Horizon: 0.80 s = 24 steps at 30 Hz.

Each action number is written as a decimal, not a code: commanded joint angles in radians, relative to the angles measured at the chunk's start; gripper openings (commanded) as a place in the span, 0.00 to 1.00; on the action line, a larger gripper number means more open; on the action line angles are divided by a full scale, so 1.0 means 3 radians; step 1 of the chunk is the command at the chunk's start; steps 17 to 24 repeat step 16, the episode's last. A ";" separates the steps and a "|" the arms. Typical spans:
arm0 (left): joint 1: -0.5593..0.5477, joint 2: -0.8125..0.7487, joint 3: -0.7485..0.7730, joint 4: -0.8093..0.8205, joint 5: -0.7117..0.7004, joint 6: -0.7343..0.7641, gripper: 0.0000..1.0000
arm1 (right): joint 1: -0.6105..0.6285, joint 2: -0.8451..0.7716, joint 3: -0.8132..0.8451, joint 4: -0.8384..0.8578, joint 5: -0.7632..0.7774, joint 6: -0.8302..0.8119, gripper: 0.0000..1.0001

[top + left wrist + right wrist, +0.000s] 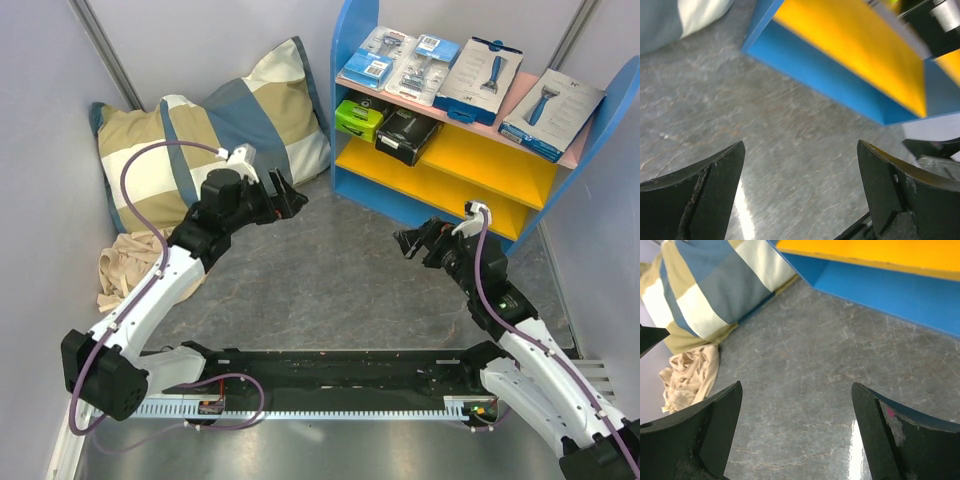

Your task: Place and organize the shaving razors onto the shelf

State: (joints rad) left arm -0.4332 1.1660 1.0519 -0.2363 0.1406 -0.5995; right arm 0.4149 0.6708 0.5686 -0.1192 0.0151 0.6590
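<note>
- Lying on the pink top board of the shelf (352, 40) are four packs, each with its long axis running front to back.
- Two blister packs (378, 55) sit side by side at that board's left end. Two white boxes (485, 80) lie towards its right end, their pictured razor heads pointing to the shelf's back.
- On the shelf's middle yellow board, at the left end, a lime-green box (360, 117) sits just beside a black box (407, 135). Both are aimed slantwise inward, and their far ends are hidden under the pink board.
- Print on every pack is too small to read.
- Left of the shelf's foot, the left pincer (285, 193) hangs above the worktop, jaws spread wide and empty.
- In front of the shelf, the right pincer (410, 243) is likewise wide apart, gripping nothing.
- The left wrist view shows the shelf blurred.
</note>
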 commanded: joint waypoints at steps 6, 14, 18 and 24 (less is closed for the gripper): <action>0.0022 0.0091 -0.0484 0.0164 -0.0049 0.0316 1.00 | -0.0007 0.0289 -0.0223 0.0372 -0.0009 -0.0080 0.98; 0.0022 -0.0031 -0.0816 0.0485 -0.0167 0.0326 1.00 | -0.0012 0.0556 -0.0218 0.0469 0.0124 -0.0223 0.98; 0.0027 -0.0107 -0.0909 0.0552 -0.0264 0.0341 1.00 | -0.0007 0.0637 -0.0172 0.0474 0.0185 -0.0294 0.98; 0.0027 -0.0107 -0.0909 0.0552 -0.0264 0.0341 1.00 | -0.0007 0.0637 -0.0172 0.0474 0.0185 -0.0294 0.98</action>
